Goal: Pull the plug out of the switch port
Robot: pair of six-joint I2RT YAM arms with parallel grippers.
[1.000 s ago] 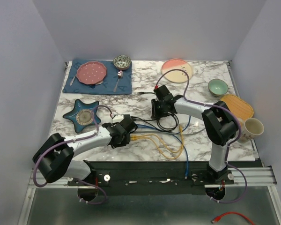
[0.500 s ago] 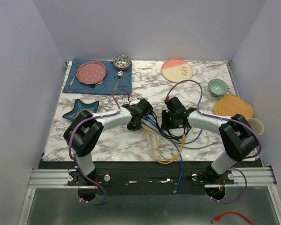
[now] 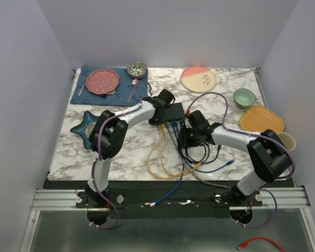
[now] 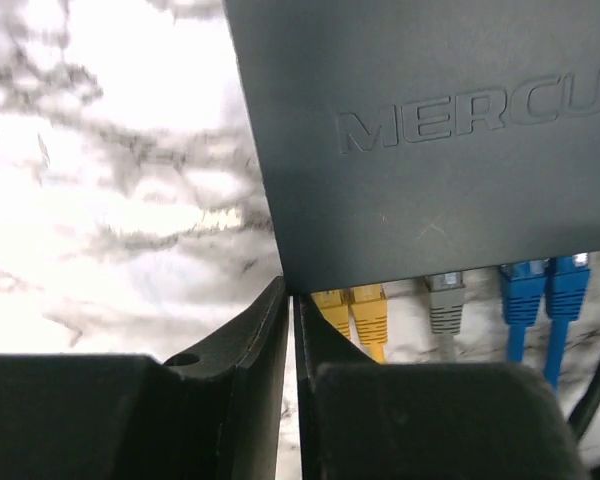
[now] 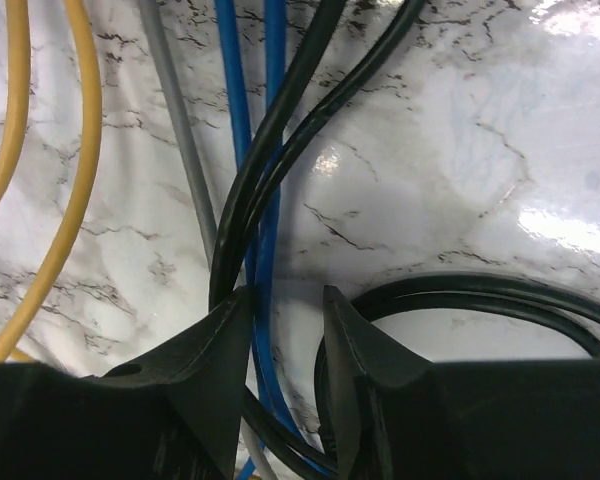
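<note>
The switch is a flat matte-black box in mid-table; it fills the top of the left wrist view, with raised lettering. Along its near edge sit two yellow plugs, a grey plug and two blue plugs. My left gripper is shut and empty, its tips at the switch's left near corner, beside the yellow plugs. My right gripper hangs open over the loose cables, holding nothing. A blue cable runs along its left finger, and black cables cross there.
Yellow cables, blue cables and black cables sprawl toward the near edge. A blue placemat with a pink plate, a bowl, a star dish, a pink-yellow plate, a green bowl, an orange mat and a cup ring the table.
My left gripper has swung from the near left to the far middle, up to the switch's corner. My right gripper has come nearer. The cables have shifted left.
</note>
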